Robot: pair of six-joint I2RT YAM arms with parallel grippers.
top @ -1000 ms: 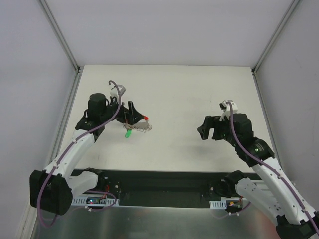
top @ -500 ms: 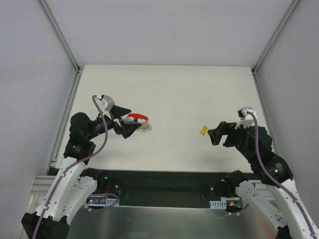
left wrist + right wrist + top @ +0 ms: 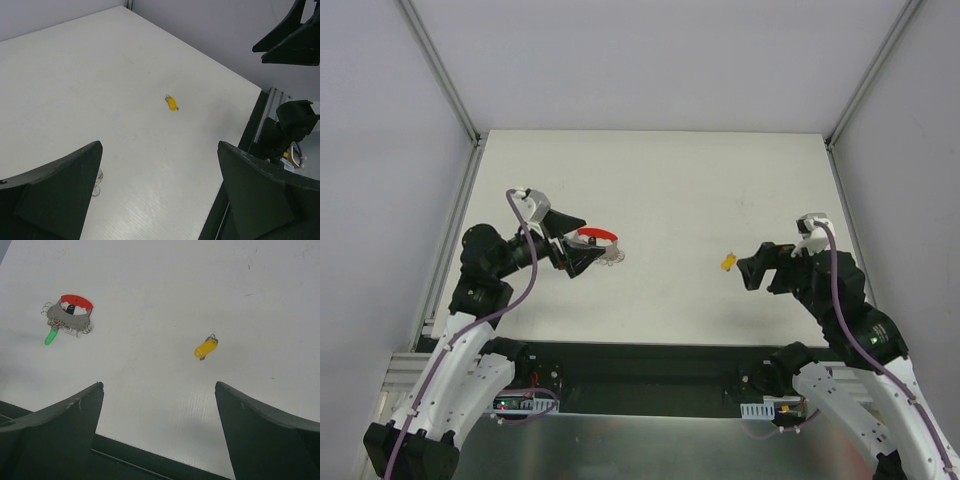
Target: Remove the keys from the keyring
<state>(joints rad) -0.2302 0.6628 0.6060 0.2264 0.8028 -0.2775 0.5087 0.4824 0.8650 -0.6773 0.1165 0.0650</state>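
Surface: a white desk (image 3: pixel 660 180) closed in by pale walls (image 3: pixel 380 150).
Top view, change: a second ago the left fingers (image 3: pixel 570 258) were high over the bunch and the right fingers (image 3: pixel 752 270) sat high over the mid-right desk. Both arms have since drawn back toward their bases, and in the last half second they hardly stirred.
Top view, now: the yellow key (image 3: pixel 726 262) lies alone just beside the spread, empty right fingers, well apart from the keyring (image 3: pixel 611 257).
Left wrist view: the left fingers (image 3: pixel 55 200) stand wide with nothing between them. The yellow key (image 3: pixel 172 103) lies far ahead, and wire loops of the keyring (image 3: pixel 97 181) peek out at one finger's edge.
Right wrist view: the right fingers (image 3: pixel 50 435) gape, holding nothing. The keyring (image 3: pixel 70 327) rests at far left with a red-headed piece (image 3: pixel 76 301) and the green key (image 3: pixel 50 336) at it.
Meaning: one key looks freed — the green and red ones likely remain.
In the way: nothing on the desk between them, but from above the left fingers hide the green key.
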